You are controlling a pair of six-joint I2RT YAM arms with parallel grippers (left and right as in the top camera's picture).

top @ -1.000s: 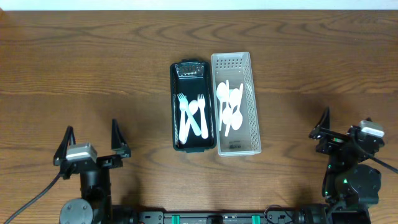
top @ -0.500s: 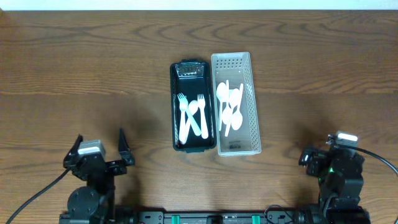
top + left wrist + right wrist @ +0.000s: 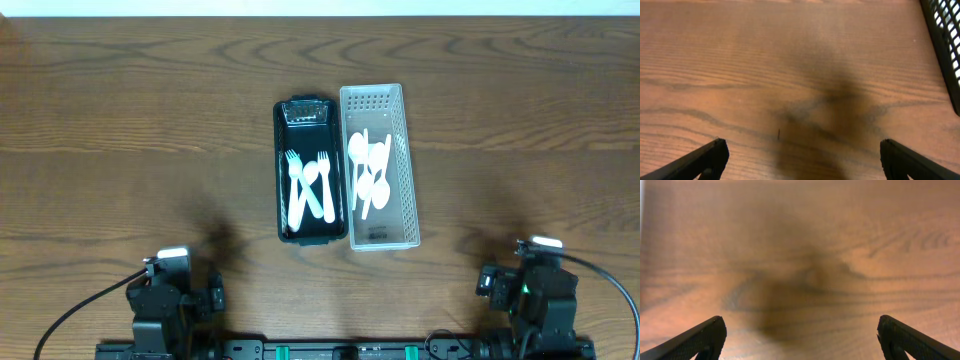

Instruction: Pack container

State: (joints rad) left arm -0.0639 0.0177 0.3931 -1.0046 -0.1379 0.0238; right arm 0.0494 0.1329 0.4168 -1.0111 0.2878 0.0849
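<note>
A black container (image 3: 279, 170) stands mid-table with white forks (image 3: 310, 185) lying inside. Touching its right side is a white mesh basket (image 3: 409, 170) with white spoons (image 3: 369, 172) in it. My left arm (image 3: 168, 300) is folded at the front left edge, far from both. My right arm (image 3: 535, 295) is folded at the front right edge. In the left wrist view the left gripper (image 3: 802, 150) is open over bare wood, with the black container's mesh wall (image 3: 946, 40) at the upper right. The right gripper (image 3: 801, 325) is open over bare wood too.
The brown wooden table (image 3: 120, 120) spreads wide on both sides of the two containers. Black cables (image 3: 80, 315) run from each wrist out to the side.
Both arms have pulled back toward the front edge and folded down. Their fingers, spread wide in the overhead view before, are now hidden under the wrists. The containers have not moved.
</note>
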